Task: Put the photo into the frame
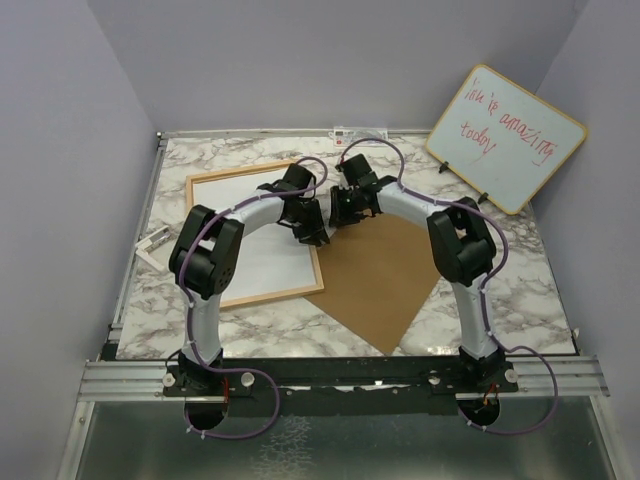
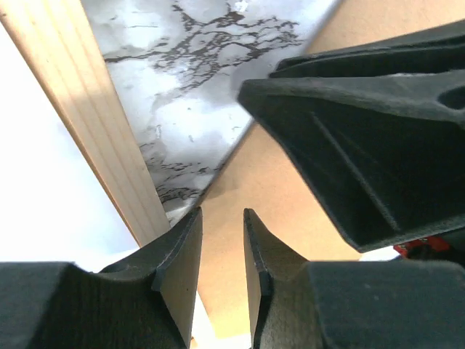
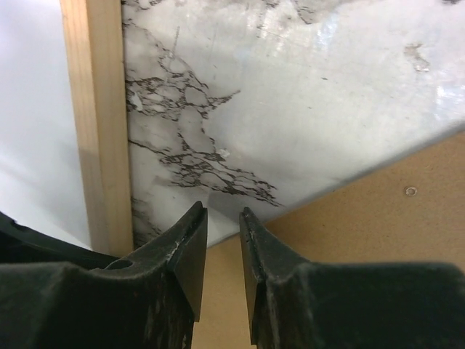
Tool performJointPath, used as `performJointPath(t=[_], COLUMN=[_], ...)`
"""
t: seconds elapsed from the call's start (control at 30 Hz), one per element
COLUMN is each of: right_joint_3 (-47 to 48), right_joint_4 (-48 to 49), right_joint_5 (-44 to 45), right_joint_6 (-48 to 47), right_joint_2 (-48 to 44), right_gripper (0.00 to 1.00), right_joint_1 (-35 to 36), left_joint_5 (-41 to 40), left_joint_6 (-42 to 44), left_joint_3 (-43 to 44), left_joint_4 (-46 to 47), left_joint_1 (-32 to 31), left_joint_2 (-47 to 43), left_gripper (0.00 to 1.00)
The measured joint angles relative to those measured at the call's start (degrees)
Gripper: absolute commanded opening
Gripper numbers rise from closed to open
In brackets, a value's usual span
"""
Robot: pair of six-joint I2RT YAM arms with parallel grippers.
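The frame [image 1: 212,180] of thin light wood lies flat at the left, its inside plain white. Its side rail shows in the left wrist view [image 2: 94,123] and in the right wrist view [image 3: 94,123]. No colour print shows in any view, so the photo is hidden or out of view. My left gripper [image 1: 310,232] [image 2: 222,212] and right gripper [image 1: 340,212] [image 3: 223,211] meet between the frame and the far corner of the brown backing board [image 1: 385,275] [image 2: 269,189] [image 3: 378,211]. Both hold a narrow gap, with only board and table showing through it. The right gripper's body [image 2: 363,123] fills the left wrist view's right side.
A wood-edged whiteboard [image 1: 505,135] with red writing leans at the back right corner. A small white object [image 1: 155,245] lies at the table's left edge. Purple walls close in the marble table [image 1: 530,280] on three sides.
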Motion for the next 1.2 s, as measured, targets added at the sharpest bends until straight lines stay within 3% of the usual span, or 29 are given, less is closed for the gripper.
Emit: performJointPath(t=[0.13, 0.3, 0.4, 0.77, 1.0, 1.2], right_joint_3=[-1.7, -5.6, -10.5, -34.6, -35.8, -35.8], right_joint_4=[0.3, 1.4, 2.4, 3.2, -2.3, -7.6], right_joint_5=[2.2, 2.2, 1.7, 6.5, 7.0, 9.2], right_joint_6=[-2.3, -1.7, 2.0, 21.6, 18.8, 17.0], right_joint_2=[-1.4, -4.6, -8.2, -28.3, -33.4, -33.4], right_gripper=[0.34, 0.46, 0.54, 0.71, 0.71, 0.76], right_joint_1=[-0.2, -2.6, -5.8, -17.1, -18.1, -18.1], left_joint_5=[-3.5, -6.6, -7.1, -5.8, -4.8, -5.0], left_joint_6=[0.6, 3.6, 6.4, 14.0, 16.5, 15.8], left_joint_3=[0.0, 0.1, 1.7, 4.6, 5.2, 5.7], left_joint_4=[-1.8, -3.3, -4.3, -4.8, -5.2, -5.5], left_joint_1=[-0.2, -0.9, -1.5, -2.9, -2.9, -3.3], left_joint_2=[-0.6, -0.8, -0.2, 1.7, 1.7, 1.7], left_gripper=[0.46, 0.58, 0.60, 0.62, 0.69, 0.87])
